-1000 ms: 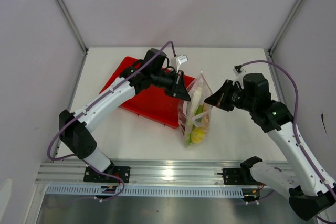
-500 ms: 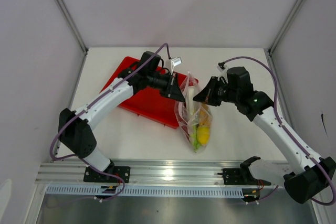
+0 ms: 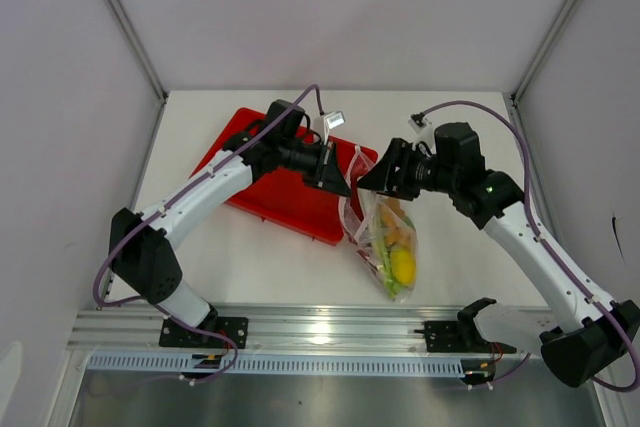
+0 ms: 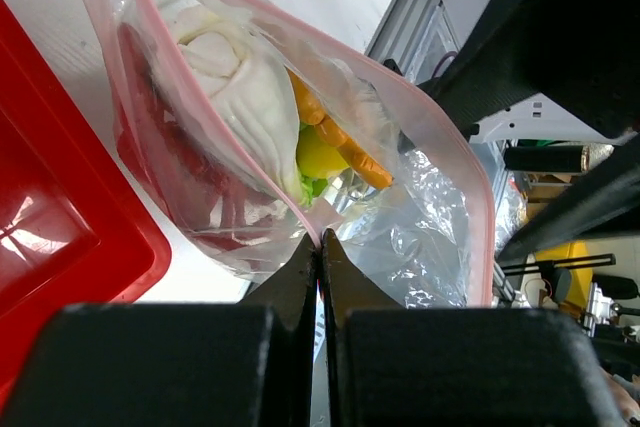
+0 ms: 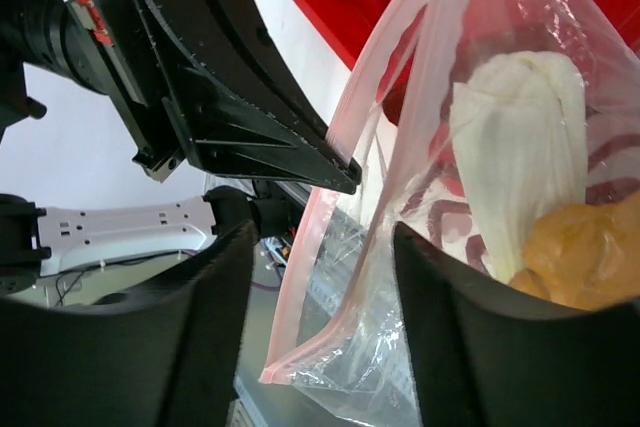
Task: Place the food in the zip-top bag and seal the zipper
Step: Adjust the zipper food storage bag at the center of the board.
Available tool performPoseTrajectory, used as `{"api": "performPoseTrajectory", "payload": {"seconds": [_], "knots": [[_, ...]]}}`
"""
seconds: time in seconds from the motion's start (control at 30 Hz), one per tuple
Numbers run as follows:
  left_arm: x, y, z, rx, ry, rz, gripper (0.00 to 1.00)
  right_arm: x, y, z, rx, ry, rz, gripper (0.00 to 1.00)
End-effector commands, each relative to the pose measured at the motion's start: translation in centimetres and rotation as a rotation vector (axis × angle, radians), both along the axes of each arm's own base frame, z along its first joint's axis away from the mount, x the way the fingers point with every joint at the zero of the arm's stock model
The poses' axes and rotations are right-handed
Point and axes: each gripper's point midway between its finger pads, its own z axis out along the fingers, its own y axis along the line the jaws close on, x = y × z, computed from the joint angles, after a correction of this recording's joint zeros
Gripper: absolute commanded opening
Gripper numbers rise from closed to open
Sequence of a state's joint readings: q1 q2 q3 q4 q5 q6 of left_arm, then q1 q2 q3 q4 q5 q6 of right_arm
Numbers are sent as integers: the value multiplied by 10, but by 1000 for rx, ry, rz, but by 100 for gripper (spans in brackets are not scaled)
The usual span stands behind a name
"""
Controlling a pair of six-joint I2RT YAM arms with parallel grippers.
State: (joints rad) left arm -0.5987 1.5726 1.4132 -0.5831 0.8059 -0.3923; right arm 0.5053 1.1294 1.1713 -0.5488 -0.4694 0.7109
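The clear zip-top bag (image 3: 385, 242) hangs above the table between both arms, its bottom end low near the front. The food is inside it: a white leek stalk (image 4: 235, 87), an orange piece (image 4: 335, 137) and a yellow fruit (image 3: 402, 265). My left gripper (image 4: 318, 239) is shut on the pinkish-red zipper (image 5: 298, 287) at the mouth's edge. My right gripper (image 5: 322, 247) stands open, its fingers on either side of the mouth's free corner and apart from the strip. In the top view the left gripper (image 3: 340, 179) and right gripper (image 3: 368, 179) nearly meet.
The red tray (image 3: 270, 187) lies on the white table behind and left of the bag, under the left arm. An aluminium rail (image 3: 320, 332) with the arm bases runs along the near edge. Grey walls and slanted frame posts close in the sides and back.
My right arm has swung left to the bag's mouth and its jaws have opened. The bag's lower end has shifted right and nearer. The left gripper has edged slightly left, still pinching.
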Motion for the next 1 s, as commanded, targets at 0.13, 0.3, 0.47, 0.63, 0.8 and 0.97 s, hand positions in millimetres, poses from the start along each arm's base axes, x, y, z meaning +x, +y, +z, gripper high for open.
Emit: {"api": "performPoseTrajectory", "payload": {"seconds": [0.13,0.3,0.47,0.63,0.8,0.97], "knots": [[-4,10,9,-51,-28,-1,1,-5,-8,11,-53,-90,25,65],[-6,14,14,-70,-35,-10,1,-1,-29,6,-110,-102,-27,66],[-14,15,36,-146,-104,-92,1,12,-50,5,-129,-114,-71,66],[-19,13,42,-180,-115,-174,1,36,-64,0,-187,-169,-90,66],[-14,12,50,-174,-136,-181,1,58,-67,-2,-178,-157,-103,65],[-9,8,56,-169,-137,-200,1,86,-78,1,-271,-246,-90,65]]}}
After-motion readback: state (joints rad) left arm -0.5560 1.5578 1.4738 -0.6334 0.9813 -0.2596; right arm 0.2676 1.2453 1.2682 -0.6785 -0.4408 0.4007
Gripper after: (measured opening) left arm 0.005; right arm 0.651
